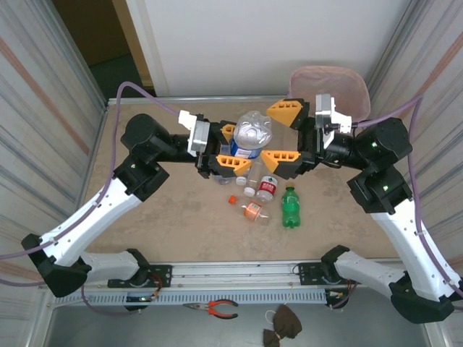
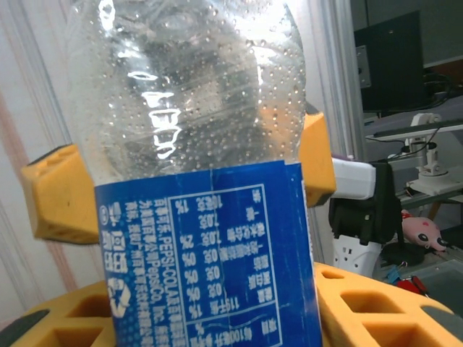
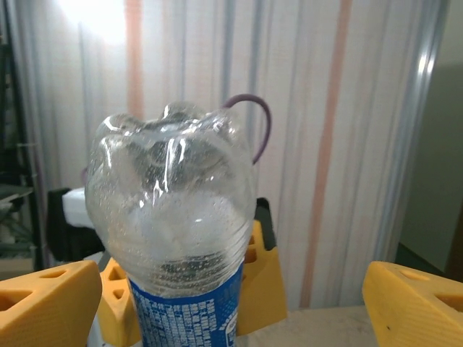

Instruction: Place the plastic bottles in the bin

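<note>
Clear plastic beaded with droplets on the inside, the blue-labelled bottle (image 1: 250,136) is held base-up over the middle of the table (image 1: 159,217). The left gripper (image 1: 233,148) pinches it at the label, its yellow fingers (image 2: 376,307) drawn in close on either side. We read this as a handover. The right gripper (image 1: 278,136) meets it from the opposite side with jaws spread wide, one finger on each flank of the bottle, neither touching it, nothing in its grasp.

The reason for the pass, we judge, lies in the layout. The pale pink bin (image 1: 349,78) stands at the far right corner, just behind the right arm and well apart from the left one. From above we cannot tell whether anything lies in the bin, as what shows of its inside looks pale and bare. The held bottle looks empty apart from the droplets.

More bottles wait on the table just below the two grippers. We see a green bottle (image 1: 290,207), a red-labelled bottle (image 1: 266,188) with a white cap, a small orange-labelled bottle (image 1: 251,211) on its side, and a white-capped bottle (image 1: 249,176) partly hidden under the fingers.

For the pass to hold, we judge that the right jaws must close before the left ones let go, and the thin wall may buckle or slip under the squeeze
</note>
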